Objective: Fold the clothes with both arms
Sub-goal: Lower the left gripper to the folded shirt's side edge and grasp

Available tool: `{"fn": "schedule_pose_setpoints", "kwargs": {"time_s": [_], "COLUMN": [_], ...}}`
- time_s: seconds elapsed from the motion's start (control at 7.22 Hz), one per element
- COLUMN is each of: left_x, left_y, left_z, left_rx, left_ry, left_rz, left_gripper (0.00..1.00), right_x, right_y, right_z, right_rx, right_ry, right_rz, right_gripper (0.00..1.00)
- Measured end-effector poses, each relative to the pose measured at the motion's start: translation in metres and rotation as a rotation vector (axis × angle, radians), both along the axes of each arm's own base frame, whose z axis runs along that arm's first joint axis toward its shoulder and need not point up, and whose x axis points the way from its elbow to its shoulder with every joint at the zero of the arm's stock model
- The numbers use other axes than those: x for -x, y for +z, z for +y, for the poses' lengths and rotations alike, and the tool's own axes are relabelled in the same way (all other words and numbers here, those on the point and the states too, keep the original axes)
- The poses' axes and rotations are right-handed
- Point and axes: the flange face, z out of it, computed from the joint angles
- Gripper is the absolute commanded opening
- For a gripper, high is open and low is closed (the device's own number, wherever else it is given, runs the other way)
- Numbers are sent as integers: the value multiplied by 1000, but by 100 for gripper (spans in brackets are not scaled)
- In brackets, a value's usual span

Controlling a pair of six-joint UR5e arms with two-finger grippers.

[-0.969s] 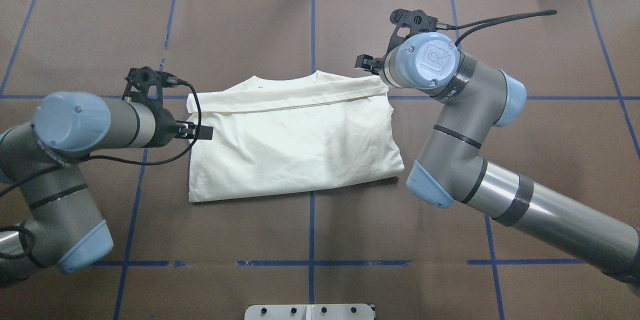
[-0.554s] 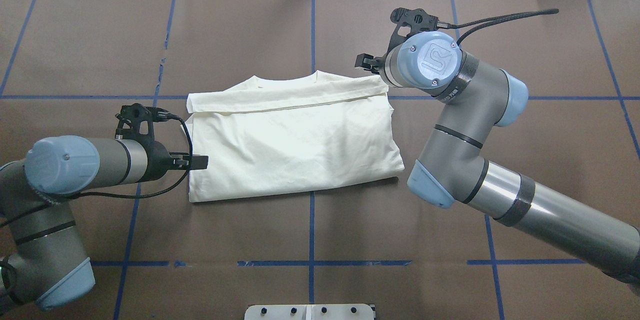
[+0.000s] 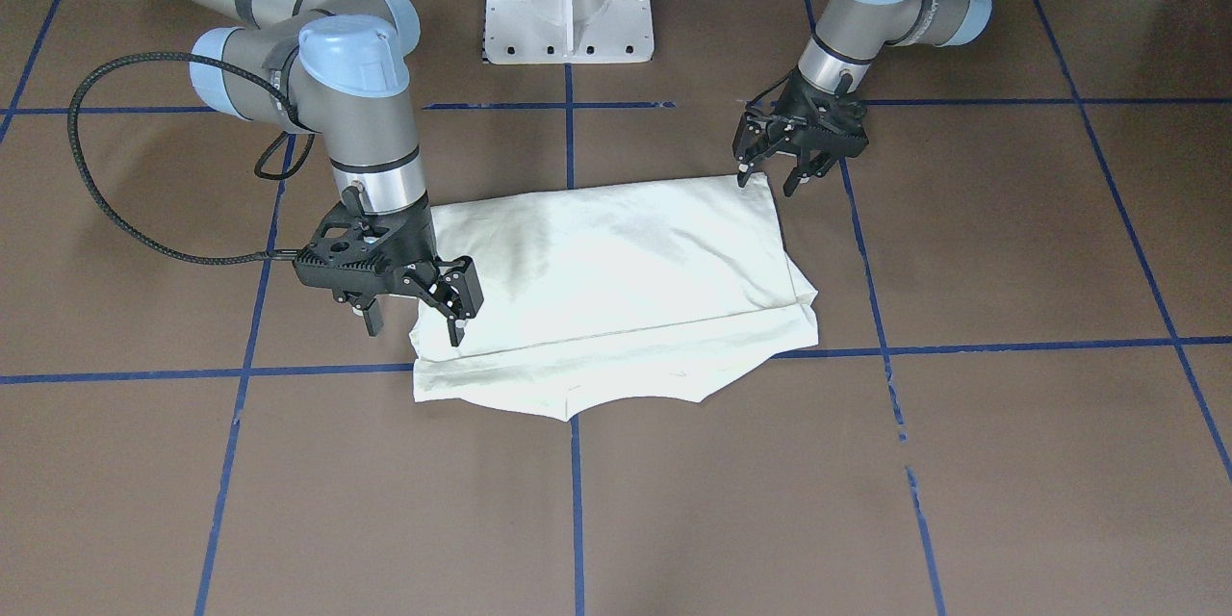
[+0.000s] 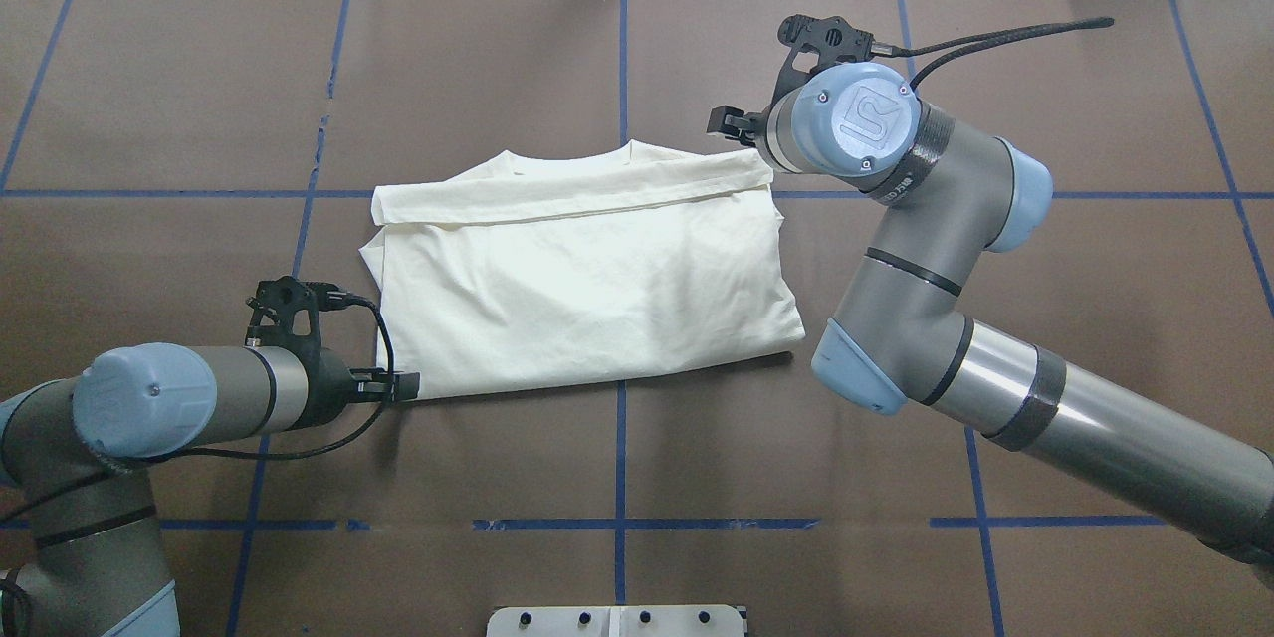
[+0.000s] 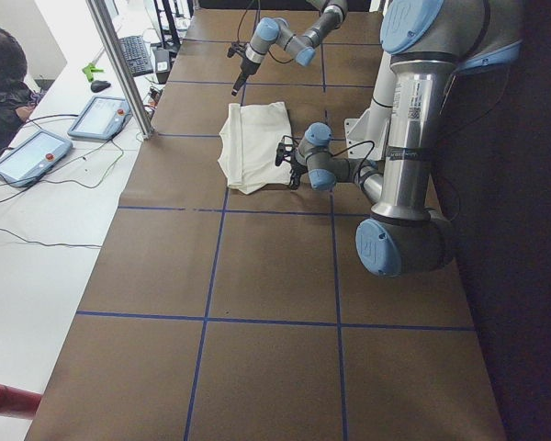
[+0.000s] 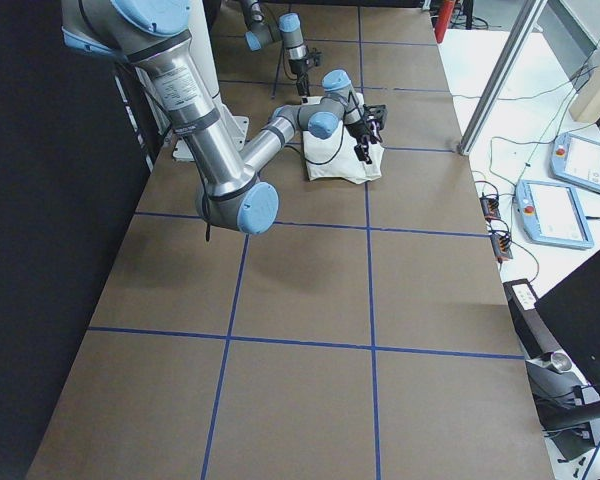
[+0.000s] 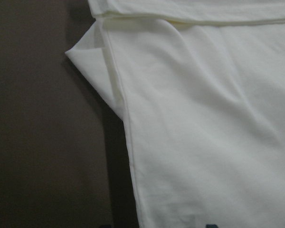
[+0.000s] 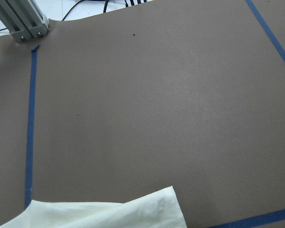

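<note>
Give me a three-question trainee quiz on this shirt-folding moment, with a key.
1. True or false: the left gripper is shut on the shirt.
2. The right gripper is at which part of the shirt? A) far corner on the robot's right B) near corner on the robot's left C) middle
3. Fill in: the neckline lies on the shirt's edge ____ from the robot.
Key: 1 false, its jaws stand open; 2 A; 3 farthest.

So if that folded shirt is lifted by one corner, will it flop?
Likely flops: the shirt is thin, creased cloth, so its folded layers would probably sag open. Pushed, it would probably bunch, like its loose side flap.
</note>
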Motion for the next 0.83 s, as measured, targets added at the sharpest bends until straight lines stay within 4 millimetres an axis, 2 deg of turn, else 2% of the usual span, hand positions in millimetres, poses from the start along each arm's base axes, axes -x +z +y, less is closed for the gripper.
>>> {"fn": "schedule_pose_setpoints", "kwargs": {"time_s": [0.14, 0.28, 0.83], "left_x": [-2, -3, 7], "left_y": [-1, -1, -4], "left_z": [3, 4, -4], "left_rx": [8, 14, -14], "left_ry": [0, -3, -35], "left_rz": [4, 7, -2], "left_gripper": [15, 0, 0], "right_x": [0, 0, 0], "right_y": [2, 3, 4], "right_z": [0, 0, 1], "right_rx": [2, 3, 5], "right_ry": [0, 0, 1], "right_rz": [2, 3, 2], "right_gripper": [100, 100, 100]}}
